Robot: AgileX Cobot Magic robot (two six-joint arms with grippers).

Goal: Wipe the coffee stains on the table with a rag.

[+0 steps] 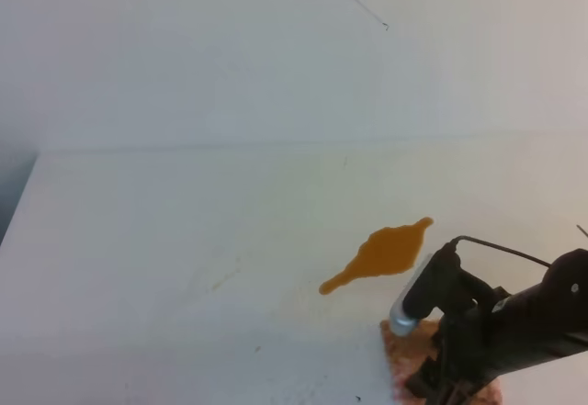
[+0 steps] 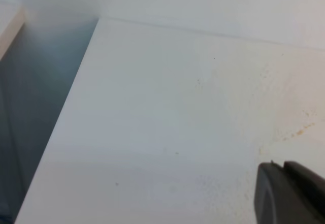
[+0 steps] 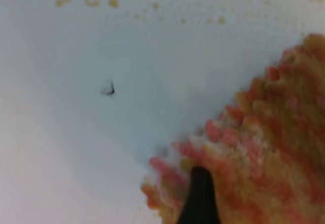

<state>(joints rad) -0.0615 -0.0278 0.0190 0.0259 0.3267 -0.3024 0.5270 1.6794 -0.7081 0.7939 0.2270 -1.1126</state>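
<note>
Down at the table's near edge, the right gripper sits on the rag, one fingertip on fuzz; jaw spread unclear. Coffee stains pool just beyond.

the table is showing plain white, with faint tan specks. the coffee stains are showing glossy orange-brown. the rag is showing pinkish-red and tan fuzz with whitish patches and a zigzag edge. the right gripper is showing black; a silver cylinder is sitting on its arm.
</note>
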